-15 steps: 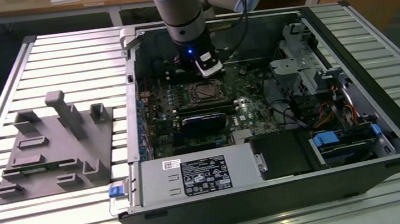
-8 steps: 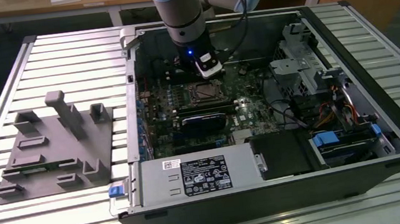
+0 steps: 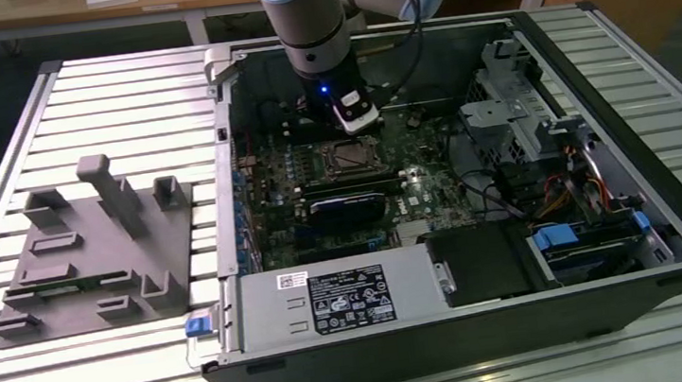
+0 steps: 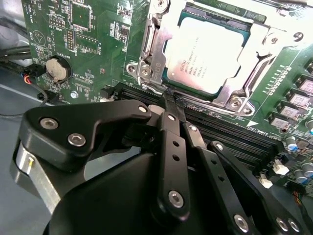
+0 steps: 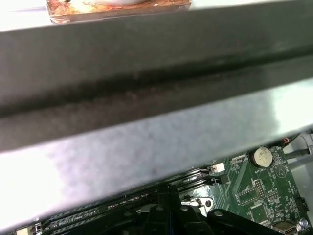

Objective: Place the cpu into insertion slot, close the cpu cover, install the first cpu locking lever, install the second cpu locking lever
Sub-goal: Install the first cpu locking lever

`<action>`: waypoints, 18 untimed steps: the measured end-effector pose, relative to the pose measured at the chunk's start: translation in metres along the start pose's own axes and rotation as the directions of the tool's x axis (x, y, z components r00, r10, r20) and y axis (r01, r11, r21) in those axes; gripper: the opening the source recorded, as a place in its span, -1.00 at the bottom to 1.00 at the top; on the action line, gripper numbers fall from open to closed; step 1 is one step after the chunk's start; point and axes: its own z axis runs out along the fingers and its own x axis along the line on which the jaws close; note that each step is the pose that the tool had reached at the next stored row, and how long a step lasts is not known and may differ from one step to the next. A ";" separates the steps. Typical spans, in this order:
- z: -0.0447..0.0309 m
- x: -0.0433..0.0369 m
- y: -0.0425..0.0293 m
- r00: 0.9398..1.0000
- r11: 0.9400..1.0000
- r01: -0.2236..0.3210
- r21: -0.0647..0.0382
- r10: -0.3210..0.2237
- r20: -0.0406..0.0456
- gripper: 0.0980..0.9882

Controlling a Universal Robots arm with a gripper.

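Observation:
The cpu [image 4: 208, 54] lies flat in the insertion slot [image 3: 348, 157], its pale silver face up. The cpu cover [image 4: 259, 39], a silver frame, lies down around the chip's edges. My gripper [image 4: 171, 100] is shut with nothing between its black fingers [image 4: 172, 147]; the tips rest at the socket's edge, beside the long black memory slots [image 4: 230, 129]. In the exterior view the gripper [image 3: 353, 135] hangs just behind the socket inside the open computer case. In the first wrist view the gripper [image 5: 168, 198] stands over the memory slots.
The green motherboard [image 4: 98, 44] carries a coin battery [image 4: 56, 68] near the socket. The case's grey wall [image 5: 146, 122] is close to the wrist. A silver labelled box [image 3: 349, 297], drive bays [image 3: 575, 242] and cables fill the case's front and right. A grey fixture [image 3: 93, 246] stands outside the case.

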 end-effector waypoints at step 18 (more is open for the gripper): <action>-0.0116 -0.0025 0.0029 1.000 1.000 0.000 -0.001 0.000 0.000 -0.98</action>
